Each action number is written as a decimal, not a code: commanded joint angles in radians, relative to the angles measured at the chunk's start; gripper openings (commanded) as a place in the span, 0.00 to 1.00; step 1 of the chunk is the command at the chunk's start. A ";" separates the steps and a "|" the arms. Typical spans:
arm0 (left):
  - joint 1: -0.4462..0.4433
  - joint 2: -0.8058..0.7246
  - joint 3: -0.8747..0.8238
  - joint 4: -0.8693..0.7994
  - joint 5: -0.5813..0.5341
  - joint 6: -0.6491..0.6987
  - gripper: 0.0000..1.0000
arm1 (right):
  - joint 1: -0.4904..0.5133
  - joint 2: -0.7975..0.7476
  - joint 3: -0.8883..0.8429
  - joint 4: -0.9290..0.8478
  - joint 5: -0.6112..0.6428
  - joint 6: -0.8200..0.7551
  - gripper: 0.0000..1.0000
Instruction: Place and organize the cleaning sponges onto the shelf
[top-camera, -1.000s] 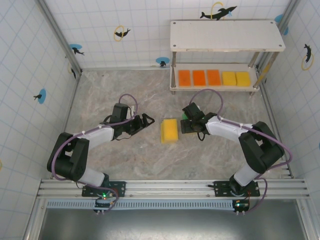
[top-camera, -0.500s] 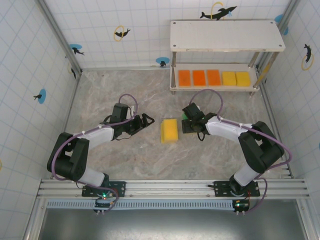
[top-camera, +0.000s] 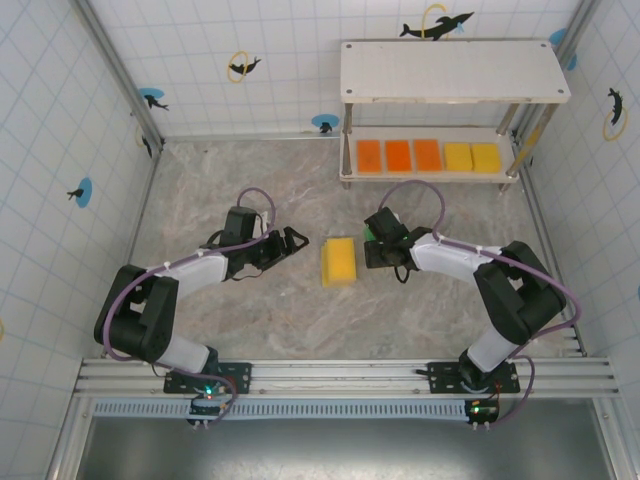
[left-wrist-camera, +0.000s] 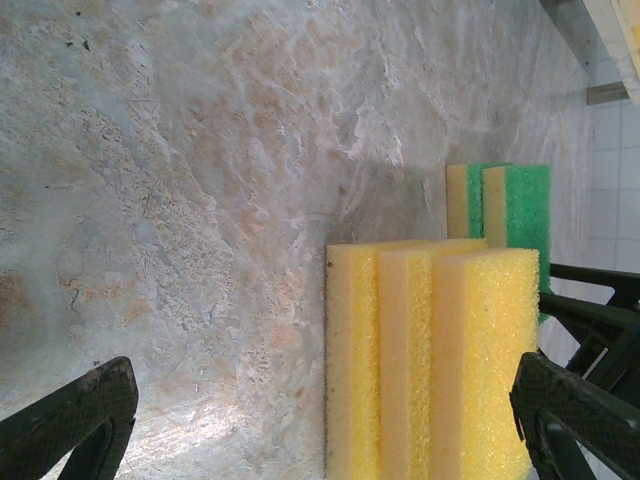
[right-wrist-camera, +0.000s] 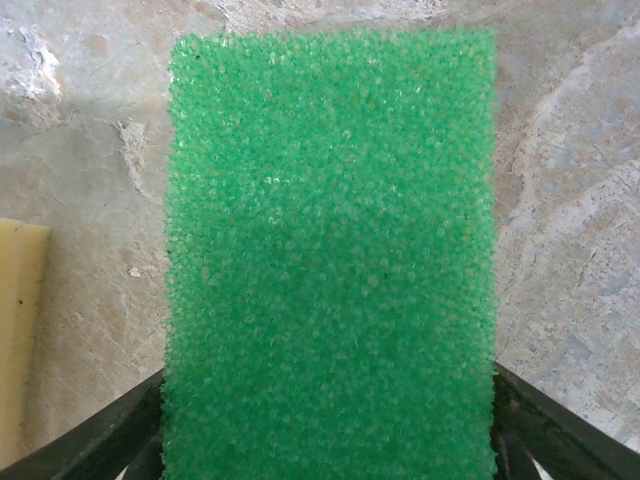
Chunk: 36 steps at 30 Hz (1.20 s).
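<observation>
A stack of yellow sponges (top-camera: 339, 262) lies mid-table; in the left wrist view it is three yellow sponges (left-wrist-camera: 430, 360) side by side. My left gripper (top-camera: 297, 241) (left-wrist-camera: 320, 430) is open just left of the stack, with nothing held. Right of the stack, two green-faced sponges (left-wrist-camera: 510, 220) lie together. My right gripper (top-camera: 371, 241) (right-wrist-camera: 328, 440) is closing on the green-faced sponge (right-wrist-camera: 330, 260), one finger at each side. The shelf (top-camera: 455, 72) stands at the back right. Its lower board holds three orange sponges (top-camera: 398, 155) and two yellow sponges (top-camera: 472, 157).
The shelf's top board is bare. Tiled walls close in the left, back and right sides. Bare marble floor (top-camera: 230, 180) stretches left of the shelf. The arm bases sit on the rail (top-camera: 340, 375) at the near edge.
The right gripper has closed a little around the green-faced sponge. The left arm and the yellow stack have not moved.
</observation>
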 joint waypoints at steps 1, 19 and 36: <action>0.009 -0.006 0.006 -0.006 -0.005 0.015 0.98 | -0.002 0.003 -0.015 0.016 0.005 -0.004 0.70; 0.009 0.001 0.004 -0.002 -0.005 0.016 0.98 | -0.030 -0.066 -0.039 0.030 -0.016 -0.012 0.62; 0.009 0.007 0.021 0.001 0.003 0.016 0.98 | -0.120 -0.183 0.027 -0.108 -0.082 -0.136 0.61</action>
